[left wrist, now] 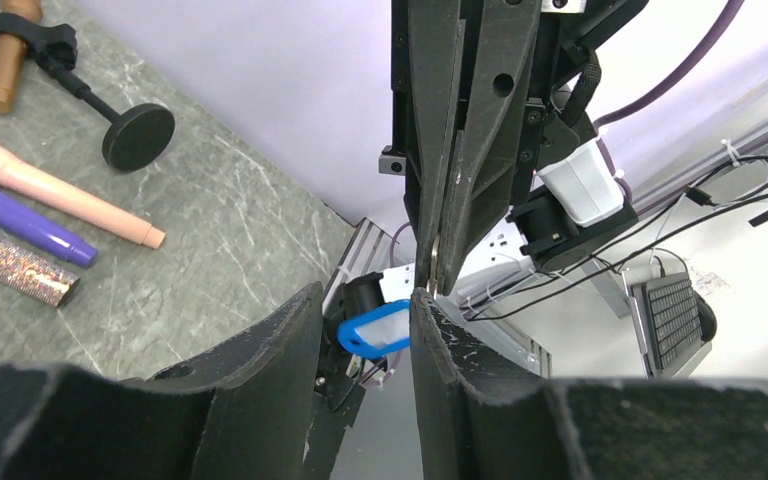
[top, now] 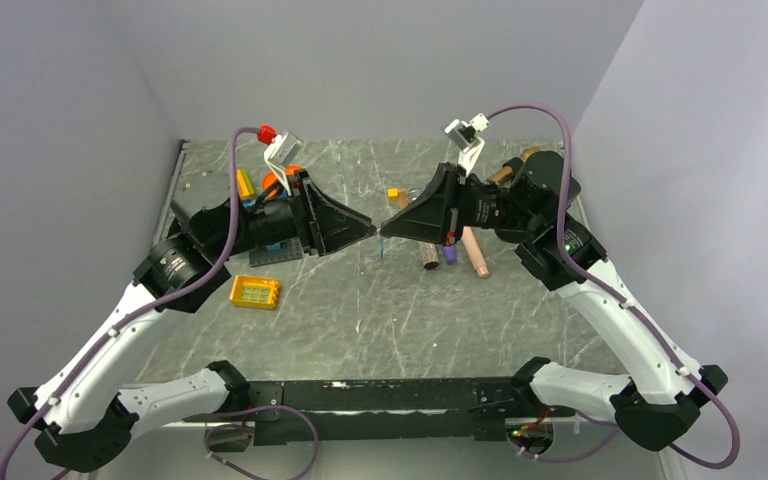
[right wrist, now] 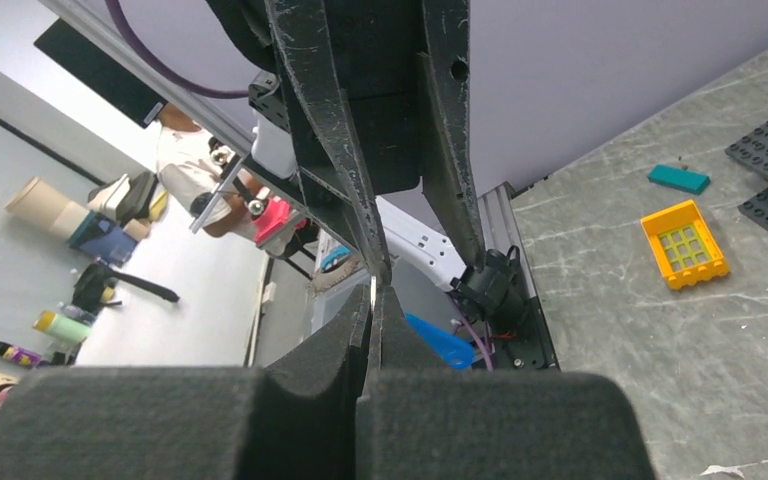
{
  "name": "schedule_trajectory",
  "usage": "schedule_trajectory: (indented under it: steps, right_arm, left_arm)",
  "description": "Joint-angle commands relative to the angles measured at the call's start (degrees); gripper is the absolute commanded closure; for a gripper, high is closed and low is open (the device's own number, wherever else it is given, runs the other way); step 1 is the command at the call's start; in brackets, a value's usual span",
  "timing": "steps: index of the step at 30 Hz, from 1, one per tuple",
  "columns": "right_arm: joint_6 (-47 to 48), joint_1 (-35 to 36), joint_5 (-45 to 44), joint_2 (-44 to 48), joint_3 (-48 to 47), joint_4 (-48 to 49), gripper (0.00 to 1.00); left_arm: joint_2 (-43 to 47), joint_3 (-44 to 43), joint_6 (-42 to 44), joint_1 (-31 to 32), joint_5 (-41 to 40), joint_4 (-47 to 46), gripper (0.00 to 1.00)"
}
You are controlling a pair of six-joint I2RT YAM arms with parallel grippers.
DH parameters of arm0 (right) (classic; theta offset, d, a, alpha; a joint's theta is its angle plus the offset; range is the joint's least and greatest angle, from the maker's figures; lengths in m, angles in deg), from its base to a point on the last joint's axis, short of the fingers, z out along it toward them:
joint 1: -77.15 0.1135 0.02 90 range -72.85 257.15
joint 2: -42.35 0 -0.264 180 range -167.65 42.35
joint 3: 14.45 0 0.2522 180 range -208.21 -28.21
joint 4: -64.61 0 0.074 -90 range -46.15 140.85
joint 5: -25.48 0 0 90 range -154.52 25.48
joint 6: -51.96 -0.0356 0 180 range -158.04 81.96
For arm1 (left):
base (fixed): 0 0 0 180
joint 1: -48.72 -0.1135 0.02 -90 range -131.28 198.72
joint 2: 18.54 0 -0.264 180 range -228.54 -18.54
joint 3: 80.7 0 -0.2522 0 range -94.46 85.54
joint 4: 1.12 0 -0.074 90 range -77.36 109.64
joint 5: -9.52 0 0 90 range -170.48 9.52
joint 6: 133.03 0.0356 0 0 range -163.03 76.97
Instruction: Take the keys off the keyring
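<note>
The right end effector (left wrist: 436, 281) is closed on a thin metal piece (left wrist: 430, 263); the left end effector (left wrist: 365, 297) is half open, empty. The keyring (left wrist: 375, 330) hangs below both tips; probably light, stiff, slippery: pinch its rim.

Grippers tip to tip.
We note the keyring (left wrist: 375, 330) between the parted fingers of the left gripper (left wrist: 367, 300); the right gripper (left wrist: 432, 283), pinched together, hangs just above them.
</note>
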Motion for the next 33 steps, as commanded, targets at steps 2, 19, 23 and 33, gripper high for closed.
schedule_trajectory:
  steps: [2, 19, 23, 33]
  right_arm:
    - [0.24, 0.16, 0.61, -0.21, -3.38, 1.66, 1.0]
    - [-0.91, 0.17, 1.21, -0.97, -2.89, 4.17, 1.0]
    - [-0.63, 0.14, 1.05, -1.44, -3.98, 3.74, 1.0]
    - [-0.81, 0.19, 1.39, -1.76, -4.09, 4.28, 1.0]
  left_arm:
    - [-1.19, -3.63, 0.4, 0.46, 2.91, -3.77, 0.57]
    - [0.01, -6.52, 1.8, 1.22, 1.84, -3.32, 0.53]
    - [-0.13, -6.46, 1.56, 1.2, 2.67, -4.65, 0.52]
    - [-0.25, -5.42, 2.35, 1.26, 1.98, -2.31, 0.55]
